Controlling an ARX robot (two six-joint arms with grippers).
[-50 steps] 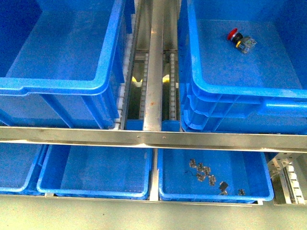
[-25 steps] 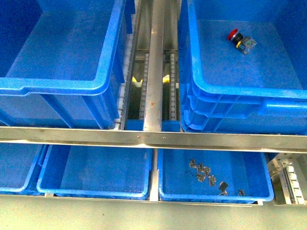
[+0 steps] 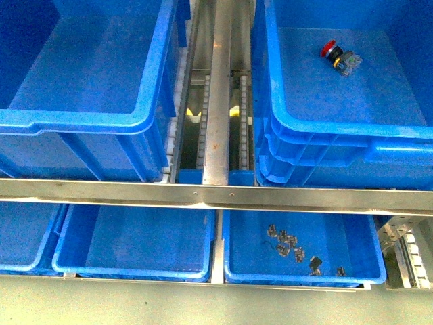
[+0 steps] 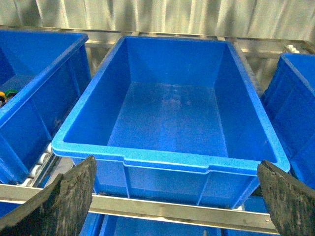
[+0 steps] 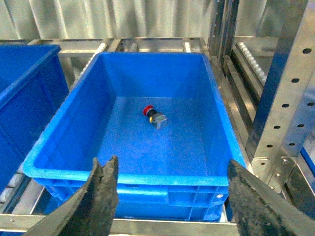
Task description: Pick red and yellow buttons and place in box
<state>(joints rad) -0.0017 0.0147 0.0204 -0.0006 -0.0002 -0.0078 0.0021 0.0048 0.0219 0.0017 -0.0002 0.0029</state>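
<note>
A red button (image 3: 329,49) with a round red cap and a grey body (image 5: 154,116) lies on its side on the floor of the right-hand large blue box (image 3: 270,88). My right gripper (image 5: 171,163) hangs open in front of that box's near rim (image 5: 128,179), well short of the button. My left gripper (image 4: 177,164) is open before a second, empty blue crate (image 4: 167,160). Small yellow and green pieces (image 4: 4,93) show in a further crate at the edge of the left wrist view, too cut off to name. Neither gripper shows in the front view.
A steel rail (image 3: 216,195) crosses in front of both crates. A roller track and steel beam (image 3: 220,95) run between them. Below are shallow blue trays (image 3: 135,271), one holding several small metal parts (image 3: 291,245). A perforated steel upright (image 5: 285,98) stands beside the right-hand box.
</note>
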